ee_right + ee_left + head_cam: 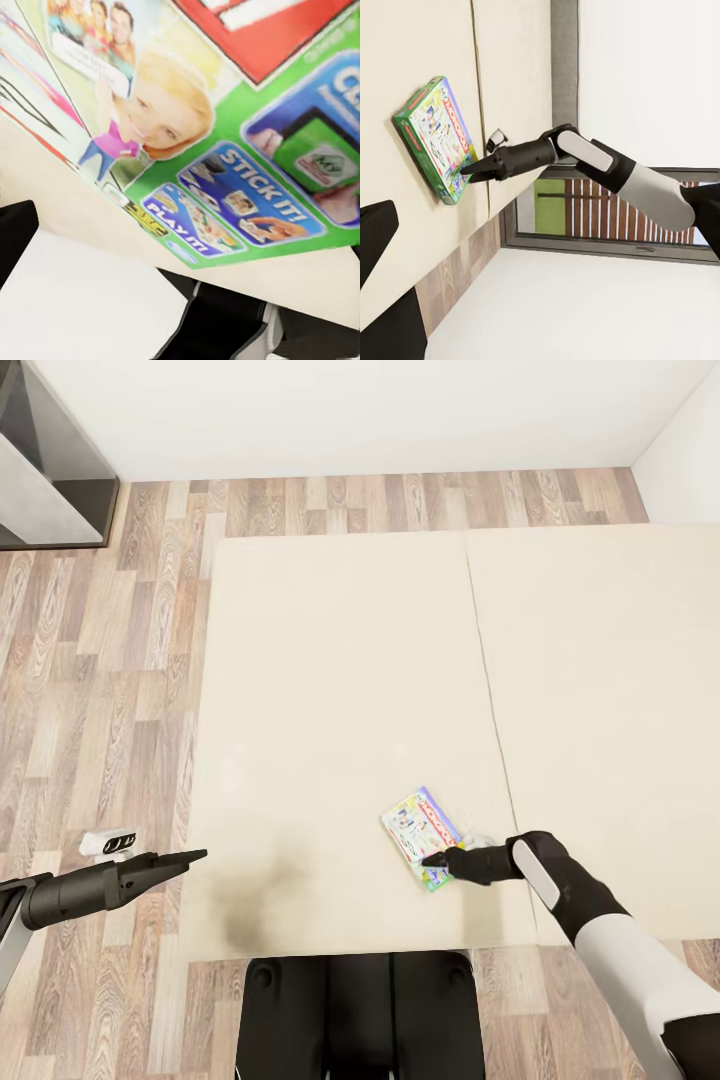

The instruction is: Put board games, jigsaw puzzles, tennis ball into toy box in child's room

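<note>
Board game, pale green and colourful, lies flat near the front edge of the cream bed, with the right pincer touching its near corner; whether its fingers are spread or pinching the box cannot be told. Left pincer hovers pressed together over the bed's left edge. A shallow corner hold could let the flat box pivot or slide off. Wood-plank floor and white walls surround the bed
</note>
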You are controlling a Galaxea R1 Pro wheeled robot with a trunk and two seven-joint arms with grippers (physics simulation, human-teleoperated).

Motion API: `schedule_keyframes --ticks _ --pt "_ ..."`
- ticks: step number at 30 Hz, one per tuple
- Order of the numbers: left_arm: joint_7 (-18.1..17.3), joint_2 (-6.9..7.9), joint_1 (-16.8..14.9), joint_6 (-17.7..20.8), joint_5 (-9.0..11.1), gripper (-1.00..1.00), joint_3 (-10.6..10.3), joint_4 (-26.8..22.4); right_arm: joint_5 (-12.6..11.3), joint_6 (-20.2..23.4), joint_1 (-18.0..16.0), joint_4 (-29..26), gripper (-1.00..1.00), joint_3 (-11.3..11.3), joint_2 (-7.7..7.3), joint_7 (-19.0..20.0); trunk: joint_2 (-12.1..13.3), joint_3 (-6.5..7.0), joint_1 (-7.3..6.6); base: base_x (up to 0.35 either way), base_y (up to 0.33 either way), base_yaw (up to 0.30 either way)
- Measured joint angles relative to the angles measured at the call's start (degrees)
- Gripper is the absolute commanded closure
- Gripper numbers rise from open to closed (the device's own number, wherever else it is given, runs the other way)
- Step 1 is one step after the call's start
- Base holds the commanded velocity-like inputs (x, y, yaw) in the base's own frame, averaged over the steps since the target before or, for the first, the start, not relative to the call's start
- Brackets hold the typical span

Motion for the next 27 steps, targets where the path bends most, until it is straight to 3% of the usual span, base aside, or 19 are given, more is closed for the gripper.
schedule_keyframes --ticks 10,15,23,27 --pt "0.0 0.0 0.0 0.0 0.0 -1.0 0.0 0.0 0.0 -0.2 0.0 -3.3 -1.0 -0.2 -0.03 -0.2 0.0 0.0 0.0 0.0 0.0 0.0" --pt "0.0 0.0 0.0 0.0 0.0 -1.0 0.0 0.0 0.1 -0.2 -0.1 -3.4 -1.0 -1.8 -0.06 -0.3 0.0 0.0 0.0 0.0 0.0 0.0" --pt "0.0 0.0 0.0 0.0 0.0 -1.0 0.0 0.0 0.0 -0.1 -0.9 -3.4 -1.0 -2.5 -2.22 -2.0 0.0 0.0 0.0 0.0 0.0 0.0" --pt "0.0 -0.02 0.0 0.0 0.0 -1.0 0.0 0.0 -0.1 -0.2 -1.0 -3.4 -1.0 -2.6 -2.48 -2.3 0.0 0.0 0.0 0.0 0.0 0.0"
